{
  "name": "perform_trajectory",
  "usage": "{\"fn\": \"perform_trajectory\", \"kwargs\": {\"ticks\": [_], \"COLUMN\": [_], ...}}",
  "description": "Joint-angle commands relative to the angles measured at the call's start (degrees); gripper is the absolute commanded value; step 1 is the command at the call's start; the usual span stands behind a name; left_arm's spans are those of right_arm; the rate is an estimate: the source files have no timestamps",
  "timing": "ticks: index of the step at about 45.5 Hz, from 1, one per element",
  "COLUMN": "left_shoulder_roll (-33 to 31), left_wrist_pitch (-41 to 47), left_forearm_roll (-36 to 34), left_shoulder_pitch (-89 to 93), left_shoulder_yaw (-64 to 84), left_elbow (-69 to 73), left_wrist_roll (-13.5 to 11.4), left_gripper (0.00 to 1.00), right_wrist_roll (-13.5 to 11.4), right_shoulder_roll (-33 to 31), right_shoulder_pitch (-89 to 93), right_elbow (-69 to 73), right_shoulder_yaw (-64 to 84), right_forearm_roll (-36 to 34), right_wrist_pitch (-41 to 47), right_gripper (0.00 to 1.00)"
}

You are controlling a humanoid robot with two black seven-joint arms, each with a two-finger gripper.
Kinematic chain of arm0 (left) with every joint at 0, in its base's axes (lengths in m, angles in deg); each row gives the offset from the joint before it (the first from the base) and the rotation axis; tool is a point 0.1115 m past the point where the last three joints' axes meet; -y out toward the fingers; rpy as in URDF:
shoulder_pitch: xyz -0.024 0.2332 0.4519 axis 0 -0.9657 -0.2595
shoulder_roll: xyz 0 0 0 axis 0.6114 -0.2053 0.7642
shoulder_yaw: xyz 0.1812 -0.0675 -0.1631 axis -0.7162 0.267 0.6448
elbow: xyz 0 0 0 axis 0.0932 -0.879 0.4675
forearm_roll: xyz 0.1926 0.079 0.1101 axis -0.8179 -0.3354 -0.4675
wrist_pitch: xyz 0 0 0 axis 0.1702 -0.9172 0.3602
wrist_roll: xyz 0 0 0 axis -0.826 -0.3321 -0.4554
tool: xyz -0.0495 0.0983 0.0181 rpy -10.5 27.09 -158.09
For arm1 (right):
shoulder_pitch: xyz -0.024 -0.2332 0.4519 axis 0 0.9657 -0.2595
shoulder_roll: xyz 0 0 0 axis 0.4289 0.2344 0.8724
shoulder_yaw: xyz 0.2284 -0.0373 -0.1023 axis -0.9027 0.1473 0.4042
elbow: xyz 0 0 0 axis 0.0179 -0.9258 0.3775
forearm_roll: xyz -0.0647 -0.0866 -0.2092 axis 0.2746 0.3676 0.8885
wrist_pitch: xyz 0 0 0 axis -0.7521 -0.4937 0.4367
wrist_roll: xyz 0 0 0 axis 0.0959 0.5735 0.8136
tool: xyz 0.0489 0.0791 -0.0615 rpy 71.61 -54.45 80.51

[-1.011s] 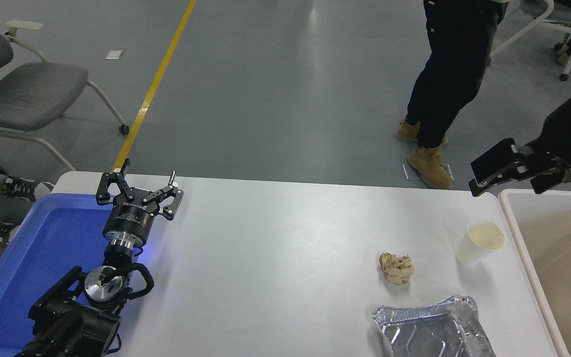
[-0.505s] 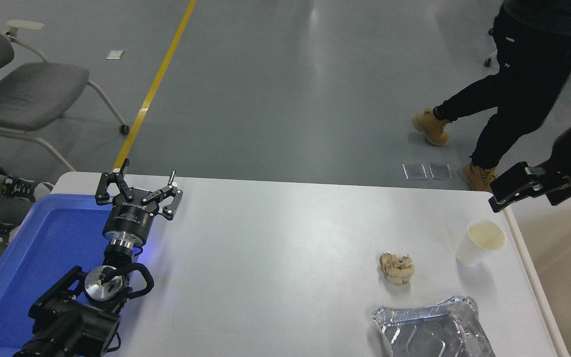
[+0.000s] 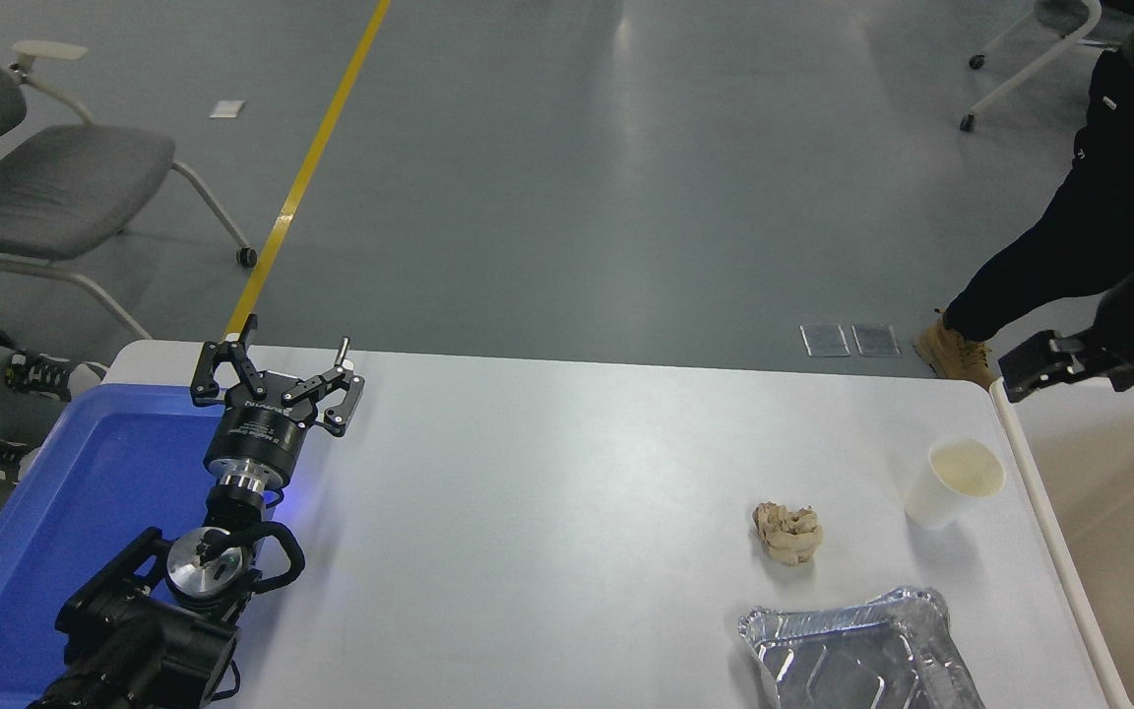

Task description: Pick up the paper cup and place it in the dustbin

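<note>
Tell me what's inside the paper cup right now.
The cup stands upright near the dustbin. Through its open mouth only the pale cream inner wall shows, with no visible contents. The near wall hides part of the bottom, so something small there cannot be excluded.

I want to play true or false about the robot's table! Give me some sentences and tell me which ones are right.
1. The paper cup stands upright on the table. True.
2. The cup is inside the dustbin. False: it stands on the table, just left of the bin's rim.
3. The right gripper holds the cup. False: it hangs above the bin's far corner, apart from the cup.
4. The crumpled paper ball lies left of the cup. True.
5. The left gripper has its jaws open. True.
6. The foil tray sits on the blue tray. False: they are at opposite ends of the table.
</note>
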Motion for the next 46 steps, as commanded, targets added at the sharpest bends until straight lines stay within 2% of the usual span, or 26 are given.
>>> {"fn": "perform_trajectory", "kwargs": {"ticks": [1,14,46], "left_shoulder_roll": [0.01,0.01,0.01], "left_wrist_pitch": [0.00,0.00,0.00], "left_forearm_roll": [0.00,0.00,0.00], "left_shoulder_pitch": [0.00,0.00,0.00], "left_shoulder_yaw": [-0.06,-0.06,0.02], "left_elbow": [0.00,0.00,0.00], "left_wrist_roll": [0.01,0.01,0.01], "left_gripper": [0.99,0.99,0.99], "right_wrist_roll": [0.07,0.15,0.42], "right_shoulder_roll": [3.71,6.88,10.04], "right_shoulder_pitch": [14.68,19.26,26.55], "right_elbow": [-8.75,-12.54,-15.61], "right_shoulder_yaw": [-1.76,-2.64,-6.42], "right_forearm_roll": [1.42,0.55,0.19], "right_wrist_pitch": [-13.51,-18.26,-19.93], "right_gripper": [1.00,1.00,0.98]}}
